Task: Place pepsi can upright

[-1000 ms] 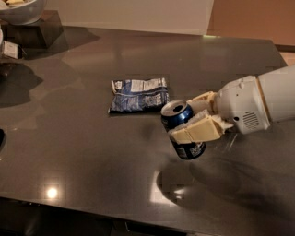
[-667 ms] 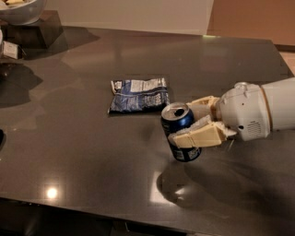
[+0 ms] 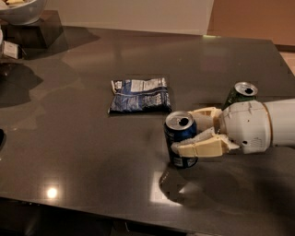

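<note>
— What is seen of the setting, in the camera view?

— A dark, glossy table (image 3: 87, 152) is shown, backed by a cream wall and, at the right, an orange-brown panel (image 3: 253, 18). A white bowl (image 3: 20, 10) is set on a dark block (image 3: 34, 31) at the far left corner. A flat blue-and-white snack bag (image 3: 139, 95) is laid near the middle of the table. A green can (image 3: 240, 94) is stood upright behind the robot's white arm.

— And the pincer?

— The pincer (image 3: 186, 131) is reached in from the right, low over the table's near half. Its cream fingers (image 3: 200, 147) are closed around the pepsi can (image 3: 180, 138), one in front and one behind, and the can is pinched at mid-height. The can is held upright, open end up, just in front of the snack bag's right corner. Whether its base is rested on the table cannot be told.
</note>
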You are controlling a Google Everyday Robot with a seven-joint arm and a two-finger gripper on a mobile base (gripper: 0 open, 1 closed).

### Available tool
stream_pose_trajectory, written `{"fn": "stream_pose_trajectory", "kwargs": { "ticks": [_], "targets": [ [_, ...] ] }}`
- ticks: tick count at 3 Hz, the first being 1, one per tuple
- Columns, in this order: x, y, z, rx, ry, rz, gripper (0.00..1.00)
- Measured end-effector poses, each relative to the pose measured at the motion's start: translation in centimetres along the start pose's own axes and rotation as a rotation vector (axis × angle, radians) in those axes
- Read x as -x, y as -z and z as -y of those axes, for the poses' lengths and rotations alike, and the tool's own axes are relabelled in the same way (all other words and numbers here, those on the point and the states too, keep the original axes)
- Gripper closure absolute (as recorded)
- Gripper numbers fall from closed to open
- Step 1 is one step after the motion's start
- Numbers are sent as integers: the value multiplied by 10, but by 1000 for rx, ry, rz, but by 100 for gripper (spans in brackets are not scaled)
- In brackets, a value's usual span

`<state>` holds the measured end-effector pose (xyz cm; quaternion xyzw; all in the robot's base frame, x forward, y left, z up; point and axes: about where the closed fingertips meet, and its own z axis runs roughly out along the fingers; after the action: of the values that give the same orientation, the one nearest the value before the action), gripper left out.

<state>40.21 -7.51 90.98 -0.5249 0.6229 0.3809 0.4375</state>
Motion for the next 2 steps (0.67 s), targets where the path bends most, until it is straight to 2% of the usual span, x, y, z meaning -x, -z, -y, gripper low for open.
{"fn": "stream_pose_trajectory", "kwargs": {
  "ticks": [1, 2],
  "targets": [
    [-9, -2, -1, 1, 12, 43, 100],
    [-17, -4, -3, -51, 19, 74, 83]
  ]
}}
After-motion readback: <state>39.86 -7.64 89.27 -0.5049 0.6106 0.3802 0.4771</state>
